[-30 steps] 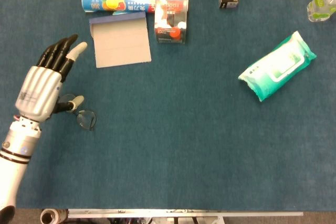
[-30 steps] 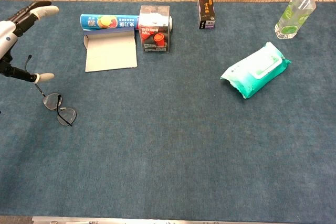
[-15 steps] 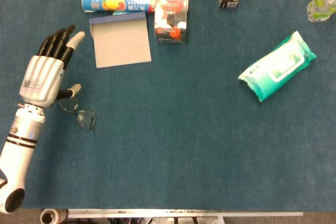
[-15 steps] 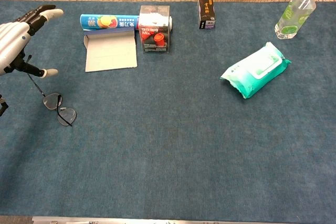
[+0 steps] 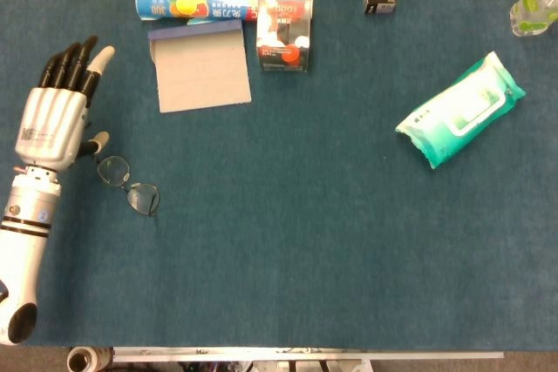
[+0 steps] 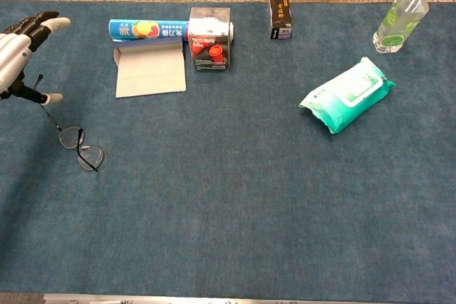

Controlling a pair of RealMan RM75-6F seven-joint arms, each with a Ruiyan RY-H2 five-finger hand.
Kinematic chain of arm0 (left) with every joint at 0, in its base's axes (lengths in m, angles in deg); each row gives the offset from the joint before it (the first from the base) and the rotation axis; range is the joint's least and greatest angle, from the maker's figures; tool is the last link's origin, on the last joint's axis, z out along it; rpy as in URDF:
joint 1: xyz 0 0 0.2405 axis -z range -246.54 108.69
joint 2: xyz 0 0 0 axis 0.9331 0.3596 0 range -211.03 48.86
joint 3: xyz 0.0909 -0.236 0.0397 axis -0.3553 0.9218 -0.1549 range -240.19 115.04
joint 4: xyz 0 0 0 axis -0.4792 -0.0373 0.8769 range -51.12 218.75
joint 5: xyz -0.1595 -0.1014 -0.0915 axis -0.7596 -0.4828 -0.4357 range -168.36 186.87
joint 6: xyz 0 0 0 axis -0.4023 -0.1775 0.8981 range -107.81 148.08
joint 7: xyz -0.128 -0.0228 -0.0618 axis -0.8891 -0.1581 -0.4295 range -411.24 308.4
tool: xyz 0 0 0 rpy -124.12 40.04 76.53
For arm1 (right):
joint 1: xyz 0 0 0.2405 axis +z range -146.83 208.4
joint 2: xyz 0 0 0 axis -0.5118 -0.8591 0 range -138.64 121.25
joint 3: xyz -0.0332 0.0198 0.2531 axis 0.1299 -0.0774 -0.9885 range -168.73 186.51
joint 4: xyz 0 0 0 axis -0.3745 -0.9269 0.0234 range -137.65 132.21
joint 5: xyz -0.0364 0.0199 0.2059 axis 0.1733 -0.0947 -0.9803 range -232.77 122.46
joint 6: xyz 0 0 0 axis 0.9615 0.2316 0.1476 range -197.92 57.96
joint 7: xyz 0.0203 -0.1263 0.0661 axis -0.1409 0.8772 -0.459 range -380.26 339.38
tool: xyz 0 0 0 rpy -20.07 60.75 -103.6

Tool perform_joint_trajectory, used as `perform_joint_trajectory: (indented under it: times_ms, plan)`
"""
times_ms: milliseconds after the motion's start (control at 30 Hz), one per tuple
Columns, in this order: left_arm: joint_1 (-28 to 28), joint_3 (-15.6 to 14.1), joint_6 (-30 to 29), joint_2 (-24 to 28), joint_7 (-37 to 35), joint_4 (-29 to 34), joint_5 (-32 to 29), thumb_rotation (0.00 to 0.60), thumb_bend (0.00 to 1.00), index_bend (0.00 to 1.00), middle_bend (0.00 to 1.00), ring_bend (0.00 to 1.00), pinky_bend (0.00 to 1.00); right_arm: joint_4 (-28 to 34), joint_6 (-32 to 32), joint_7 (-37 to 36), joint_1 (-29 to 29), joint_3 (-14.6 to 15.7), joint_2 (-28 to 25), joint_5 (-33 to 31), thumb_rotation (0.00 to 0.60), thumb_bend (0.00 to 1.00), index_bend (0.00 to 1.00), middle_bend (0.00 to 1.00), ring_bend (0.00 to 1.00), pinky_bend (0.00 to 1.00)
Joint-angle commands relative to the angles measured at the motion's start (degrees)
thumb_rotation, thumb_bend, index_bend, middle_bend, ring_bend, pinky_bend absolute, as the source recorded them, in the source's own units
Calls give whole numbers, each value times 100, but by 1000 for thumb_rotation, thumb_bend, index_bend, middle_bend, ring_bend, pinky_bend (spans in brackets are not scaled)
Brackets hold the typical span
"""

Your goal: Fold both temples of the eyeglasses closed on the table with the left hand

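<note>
While its fingers stay spread and empty, the left hand (image 5: 54, 124) hovers just left of the eyeglasses (image 5: 128, 186), whose frame runs diagonally toward the table's (image 5: 305, 241) near-right

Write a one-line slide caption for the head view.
Left hand open beside the eyeglasses on the blue table.

The blue tube (image 6: 148, 29) reads "300"; other labels are illegible.
</note>
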Motion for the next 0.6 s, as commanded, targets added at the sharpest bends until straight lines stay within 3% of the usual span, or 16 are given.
perform_joint_trajectory:
  times_ms: [33,600]
  plan:
    - [-37,-13,-26,10,41,-9,-45,600,0,0,0,0,89,3,1,-5,-2,1,-5,2,600,279,683,543,318,254]
    - [-266,42,-48,114,513,11,-588,600,25,0,0,0,89,14,9,-21,-3,16,-12,39,600,279,683,543,318,254]
